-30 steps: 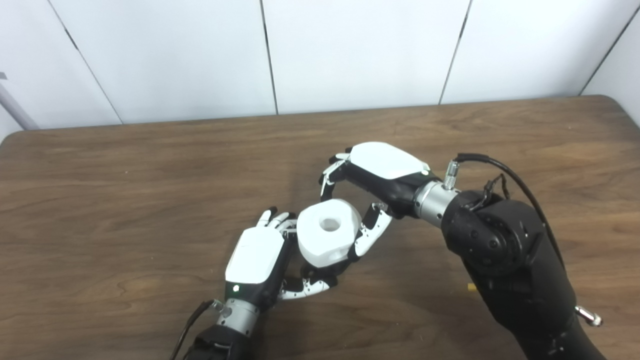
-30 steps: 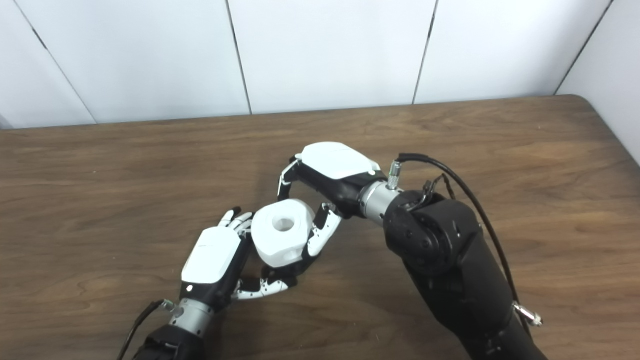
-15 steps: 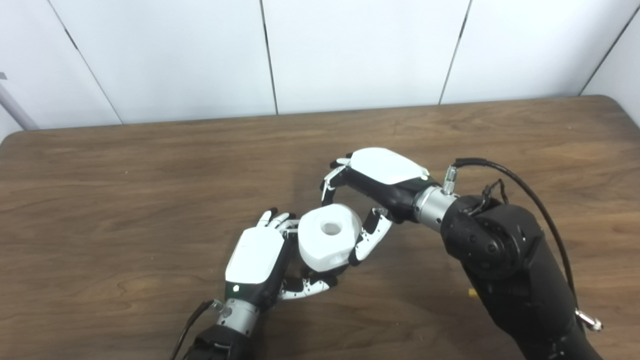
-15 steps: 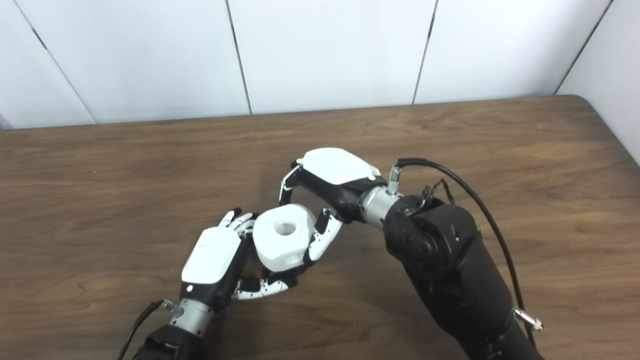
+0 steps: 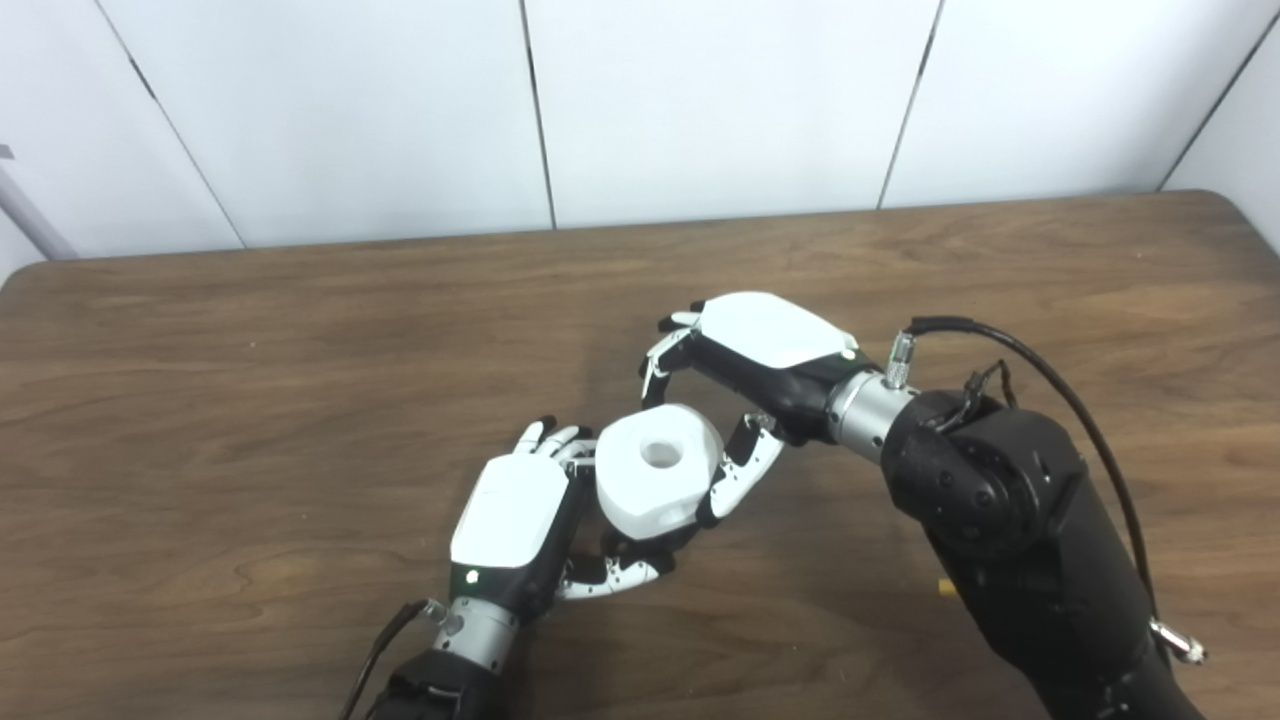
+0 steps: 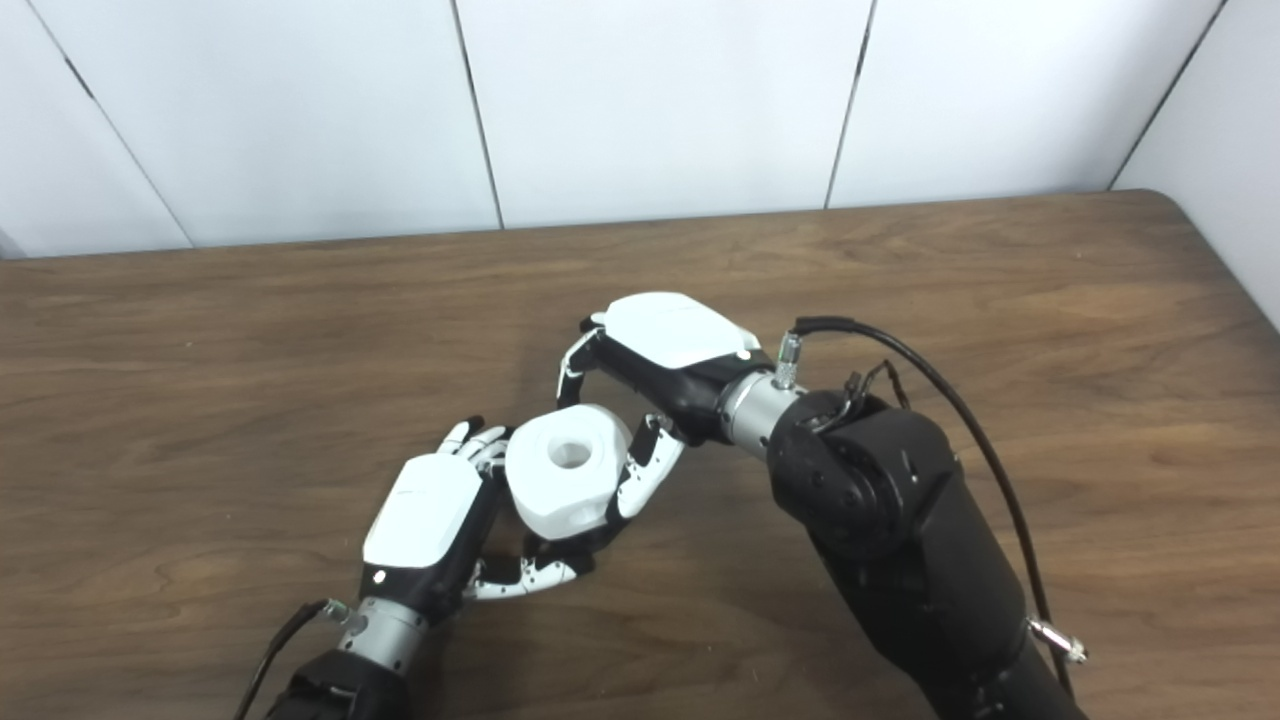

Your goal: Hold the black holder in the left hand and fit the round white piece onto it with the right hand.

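Left hand [image 5: 512,520]: same spot as a second ago, wrapped round the black holder [image 5: 640,545], mostly hidden.
White piece [image 5: 655,483]: sitting on the holder, barely moved.
Right hand [image 5: 745,375]: dropped slightly, fingers spread loosely around the piece; real grip? can't tell.

Left hand [image 5: 512,515] low near the front, white back plate up, fingers curled, thumb tucked beneath, closed around what it grips. Right hand [image 5: 752,372] arched just beyond it, fingers [image 5: 660,360] bent downward, thumb [image 5: 735,478] stretched toward the left hand. Bulky black right forearm [image 5: 1010,520] slanting in from the lower right.
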### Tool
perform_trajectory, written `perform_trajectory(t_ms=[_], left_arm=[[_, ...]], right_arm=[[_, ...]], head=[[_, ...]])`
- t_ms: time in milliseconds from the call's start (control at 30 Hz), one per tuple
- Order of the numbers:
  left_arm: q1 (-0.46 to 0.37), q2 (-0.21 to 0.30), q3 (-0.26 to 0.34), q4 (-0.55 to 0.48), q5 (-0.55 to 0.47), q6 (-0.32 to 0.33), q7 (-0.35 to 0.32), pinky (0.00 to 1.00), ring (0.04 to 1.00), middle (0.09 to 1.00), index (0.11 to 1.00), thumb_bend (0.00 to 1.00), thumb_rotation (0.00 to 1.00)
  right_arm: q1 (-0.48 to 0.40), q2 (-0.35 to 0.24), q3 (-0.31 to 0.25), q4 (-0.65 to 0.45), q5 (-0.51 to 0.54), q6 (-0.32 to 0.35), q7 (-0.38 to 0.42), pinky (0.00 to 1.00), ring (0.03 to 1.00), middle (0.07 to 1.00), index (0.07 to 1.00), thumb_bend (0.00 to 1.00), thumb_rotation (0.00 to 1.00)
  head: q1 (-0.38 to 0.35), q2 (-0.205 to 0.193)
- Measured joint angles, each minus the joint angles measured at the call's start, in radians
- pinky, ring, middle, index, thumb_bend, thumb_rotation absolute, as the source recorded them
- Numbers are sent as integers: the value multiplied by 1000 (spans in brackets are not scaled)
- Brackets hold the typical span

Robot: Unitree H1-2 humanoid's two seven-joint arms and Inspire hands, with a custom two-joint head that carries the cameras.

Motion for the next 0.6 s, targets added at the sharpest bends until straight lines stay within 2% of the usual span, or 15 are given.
perform_trajectory(t_ms=[600], left_arm=[[-1, 0, 0, 1, 0, -2, 0, 963, 869, 769, 486, 522, 49]], right_arm=[[-49, 0, -29, -1, -12, 36, 46, 1000, 945, 805, 484, 524, 134]], head=[[-3, -3]])
